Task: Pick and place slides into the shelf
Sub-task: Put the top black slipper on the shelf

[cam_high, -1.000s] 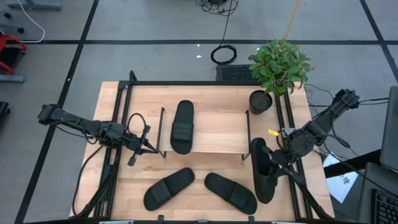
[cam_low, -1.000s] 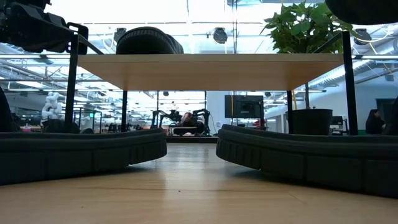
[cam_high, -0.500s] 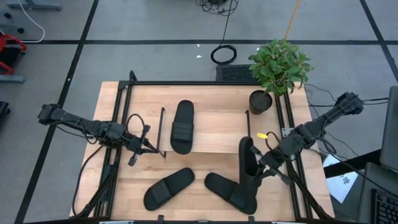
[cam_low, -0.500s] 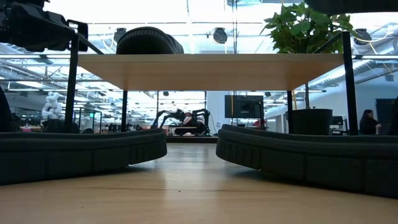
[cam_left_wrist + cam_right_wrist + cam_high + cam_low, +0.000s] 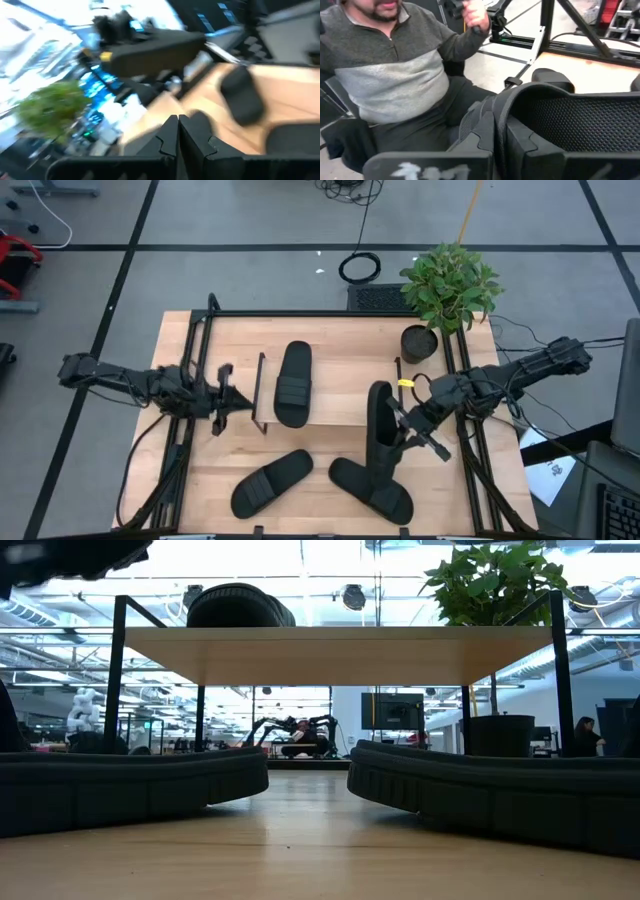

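Observation:
The shelf (image 5: 335, 395) is a light plank on thin black wire frames; one black slide (image 5: 293, 383) lies flat on top of it, also seen as the slide (image 5: 238, 606) in the low view. Two more slides rest on their soles on the table in front: one (image 5: 272, 482) at the left, one (image 5: 372, 488) at the right. My right gripper (image 5: 402, 420) is shut on the fourth slide (image 5: 380, 435), beside the shelf's right frame. My left gripper (image 5: 222, 392) is shut and holds nothing, just left of the shelf's left frame. My right gripper pinches the slide's strap between its two fingers (image 5: 481, 131), coming level from the table's right side, across the slide's length. The slide is tipped on its edge and lifted; its near end (image 5: 384, 478) is above the right slide on the table.
A potted plant (image 5: 449, 288) stands in its dark pot (image 5: 419, 343) at the table's far right corner, close behind the shelf. Black rails (image 5: 190, 380) run along the table's left and right sides. A seated person (image 5: 400, 75) shows beyond the table in the right wrist view.
My right gripper has carried its slide from the table's right edge toward the left, up to the shelf's right frame, and the slide has stayed on edge. My left gripper has swung a little toward the far edge and risen.

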Robot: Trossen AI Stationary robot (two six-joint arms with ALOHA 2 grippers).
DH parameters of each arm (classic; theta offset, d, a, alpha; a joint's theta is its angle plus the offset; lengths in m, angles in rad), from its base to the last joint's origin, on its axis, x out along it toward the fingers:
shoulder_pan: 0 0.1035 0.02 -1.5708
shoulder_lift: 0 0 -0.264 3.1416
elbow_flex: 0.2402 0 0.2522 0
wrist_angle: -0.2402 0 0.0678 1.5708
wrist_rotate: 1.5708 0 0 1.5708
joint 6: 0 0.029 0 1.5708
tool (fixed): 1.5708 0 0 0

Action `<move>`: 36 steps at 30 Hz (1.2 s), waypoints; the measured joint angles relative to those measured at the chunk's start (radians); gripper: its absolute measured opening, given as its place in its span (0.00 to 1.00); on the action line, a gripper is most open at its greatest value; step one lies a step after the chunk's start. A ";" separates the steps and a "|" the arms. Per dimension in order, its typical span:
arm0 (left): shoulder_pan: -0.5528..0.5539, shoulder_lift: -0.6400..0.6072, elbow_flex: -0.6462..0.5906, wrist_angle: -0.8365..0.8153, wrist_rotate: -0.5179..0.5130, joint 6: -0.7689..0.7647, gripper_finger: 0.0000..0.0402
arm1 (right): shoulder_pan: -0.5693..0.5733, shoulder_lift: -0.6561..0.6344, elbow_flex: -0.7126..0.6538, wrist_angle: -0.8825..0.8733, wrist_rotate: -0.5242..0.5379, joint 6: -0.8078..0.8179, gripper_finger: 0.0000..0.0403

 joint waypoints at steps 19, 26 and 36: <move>0.212 -0.423 -0.062 -0.244 0.031 -0.517 0.00 | -0.106 0.041 0.015 -0.008 -0.049 0.036 0.02; 0.212 -0.447 -0.144 -0.278 0.050 -0.504 0.00 | -0.146 0.084 0.096 -0.128 -0.073 0.098 0.02; 0.212 -0.446 -0.151 -0.275 0.056 -0.449 0.03 | -0.279 0.335 0.469 -0.504 -0.048 0.139 0.02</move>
